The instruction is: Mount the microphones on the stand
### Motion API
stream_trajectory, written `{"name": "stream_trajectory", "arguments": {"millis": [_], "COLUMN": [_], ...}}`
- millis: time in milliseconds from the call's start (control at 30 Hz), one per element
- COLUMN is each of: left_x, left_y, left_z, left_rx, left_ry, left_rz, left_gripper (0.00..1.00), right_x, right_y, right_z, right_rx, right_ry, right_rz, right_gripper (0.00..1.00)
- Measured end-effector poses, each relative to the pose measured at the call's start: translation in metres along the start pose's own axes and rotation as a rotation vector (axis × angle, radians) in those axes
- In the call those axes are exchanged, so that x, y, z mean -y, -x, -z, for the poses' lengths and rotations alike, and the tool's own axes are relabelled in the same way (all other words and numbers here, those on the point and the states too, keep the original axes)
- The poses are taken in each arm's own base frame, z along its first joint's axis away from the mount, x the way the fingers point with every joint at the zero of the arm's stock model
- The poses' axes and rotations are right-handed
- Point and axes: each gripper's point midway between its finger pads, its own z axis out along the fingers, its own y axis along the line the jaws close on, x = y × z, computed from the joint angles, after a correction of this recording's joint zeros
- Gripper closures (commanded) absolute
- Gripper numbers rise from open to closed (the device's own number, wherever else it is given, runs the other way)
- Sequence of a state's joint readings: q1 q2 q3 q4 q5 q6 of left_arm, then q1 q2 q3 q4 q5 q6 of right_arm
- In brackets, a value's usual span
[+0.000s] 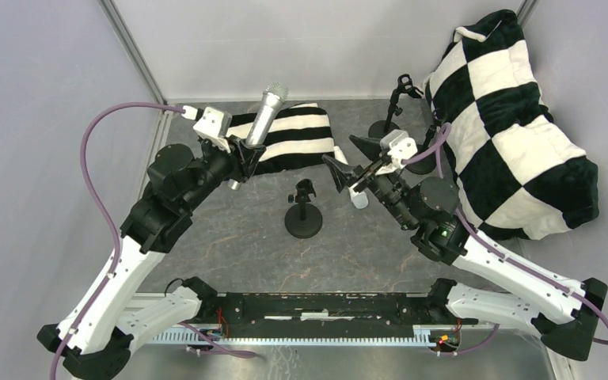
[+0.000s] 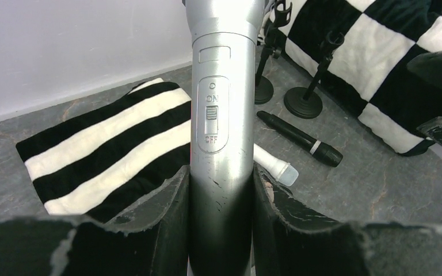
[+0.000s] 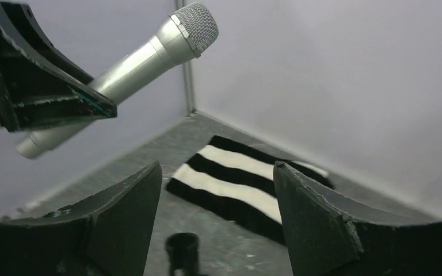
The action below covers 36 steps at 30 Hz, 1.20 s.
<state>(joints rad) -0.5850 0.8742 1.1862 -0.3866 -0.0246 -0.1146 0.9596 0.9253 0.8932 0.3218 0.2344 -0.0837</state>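
I am pinching the silver-grey microphone (image 1: pixel 265 117) in my left gripper (image 1: pixel 247 152), with my fingers pressing on both sides of its lower body. The microphone is riding clear of the tabletop (image 1: pixel 229 245), tilting so that its mesh head is pointing up and away over the striped cloth (image 1: pixel 297 136). In my left wrist view its switch panel is facing the camera, just above my fingers.

My right gripper (image 1: pixel 347 156) is hanging spread wide and is holding nothing. It is hovering right of the cloth, above the white microphone (image 1: pixel 359 196), which is lying flat on the tabletop. The black microphone (image 2: pixel 302 139) with the pale ring is lying just beside the white one, on the side toward the checkered cushion (image 1: pixel 522 134); in the top view my right arm is hiding it.

One stand (image 1: pixel 303 212) is standing upright in the middle of the tabletop, between my two arms, with its clip empty. Two more stands (image 2: pixel 308 95) are standing farther back by the cushion, with their clips empty too.
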Motion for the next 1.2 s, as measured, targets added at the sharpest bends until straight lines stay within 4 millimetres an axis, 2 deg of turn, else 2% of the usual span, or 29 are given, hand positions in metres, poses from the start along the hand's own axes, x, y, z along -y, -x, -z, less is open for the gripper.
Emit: {"name": "stream_trajectory", "arguments": {"millis": [300,567,667,967,1200], "left_x": [0.004,0.019,0.023,0.037,0.044], "left_y": [0.001,-0.045,-0.052,-0.034,-0.035], "left_z": [0.002,-0.010,-0.012,-0.014,-0.016], "left_rx": [0.015,-0.055,-0.063,0.010,0.008], "left_ry": [-0.018,-0.119,-0.147,-0.224,-0.270], "left_rz": [0.032,0.040,0.041,0.036,0.034], "left_gripper": [0.98,0.98,0.98,0.98,0.98], "right_x": [-0.025,-0.037,-0.040,-0.050,-0.052], "right_y": [-0.018,-0.016,-0.016,-0.038,-0.038], "right_z": [-0.021,-0.042,-0.049,-0.066,-0.081], "right_rx": [-0.047,-0.026,-0.019,-0.068,-0.061], "right_ry": [0.010,0.066,0.080,0.066,0.074], "right_rz": [-0.448,-0.827,-0.954,-1.124,-1.174], "right_gripper": [0.23,0.24,0.24,0.25,0.27]}}
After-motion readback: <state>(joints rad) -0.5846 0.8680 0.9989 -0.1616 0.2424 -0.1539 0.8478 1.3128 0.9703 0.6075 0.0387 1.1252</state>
